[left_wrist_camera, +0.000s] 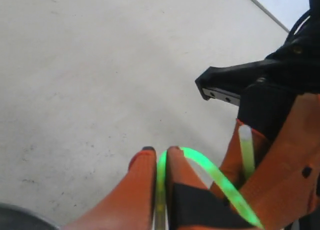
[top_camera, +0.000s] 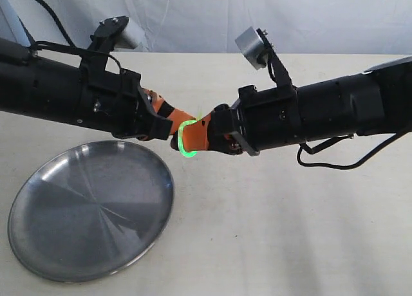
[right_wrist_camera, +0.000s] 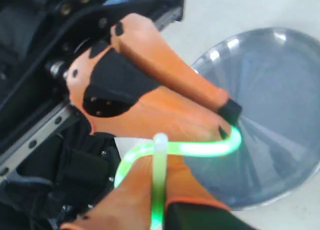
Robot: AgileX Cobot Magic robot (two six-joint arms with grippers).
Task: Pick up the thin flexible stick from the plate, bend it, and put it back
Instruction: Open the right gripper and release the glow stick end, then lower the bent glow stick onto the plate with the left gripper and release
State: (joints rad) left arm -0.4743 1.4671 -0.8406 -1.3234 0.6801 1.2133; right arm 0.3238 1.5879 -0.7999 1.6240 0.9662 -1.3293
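The thin flexible stick (top_camera: 185, 141) glows bright green and is bent into a tight loop between my two grippers, above the table just past the plate's far right rim. My left gripper (top_camera: 172, 130) is shut on one end of the stick (left_wrist_camera: 161, 177), which runs between its orange fingers. From there the stick arcs over to my right gripper (top_camera: 201, 138), shut on the other end (right_wrist_camera: 159, 182). The round shiny steel plate (top_camera: 90, 209) lies at the near left with nothing on it, and it shows in the right wrist view (right_wrist_camera: 280, 115) too.
Both black arms meet over the middle of the beige table (top_camera: 290, 231). A white cloth backdrop (top_camera: 212, 13) hangs behind the table's far edge.
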